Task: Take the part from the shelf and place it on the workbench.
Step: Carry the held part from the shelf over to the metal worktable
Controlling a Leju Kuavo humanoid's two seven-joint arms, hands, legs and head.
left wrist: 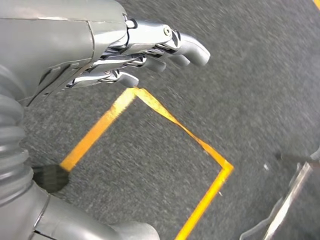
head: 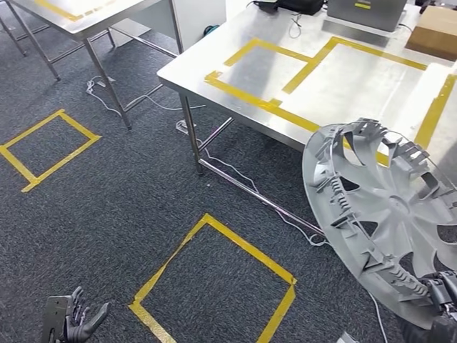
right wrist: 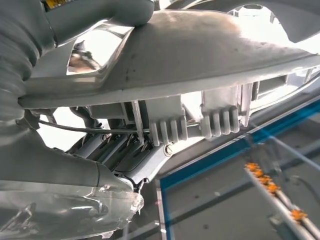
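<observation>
- Up top, head view: my right hand [head: 439, 293] grips the wheel cover [head: 385, 214] by its lower rim, tilted, overlapping the workbench [head: 258, 50] edge.
- Left wrist view: my left hand [left wrist: 113, 55] empty, fingers spread over carpet [left wrist: 264, 75].
- Right wrist view: cover's ribbed rim [right wrist: 188, 125] clamped against my fingers [right wrist: 113, 150].

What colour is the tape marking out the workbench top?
Yellow tape on the bare metal workbench, clearest in the head view.
</observation>
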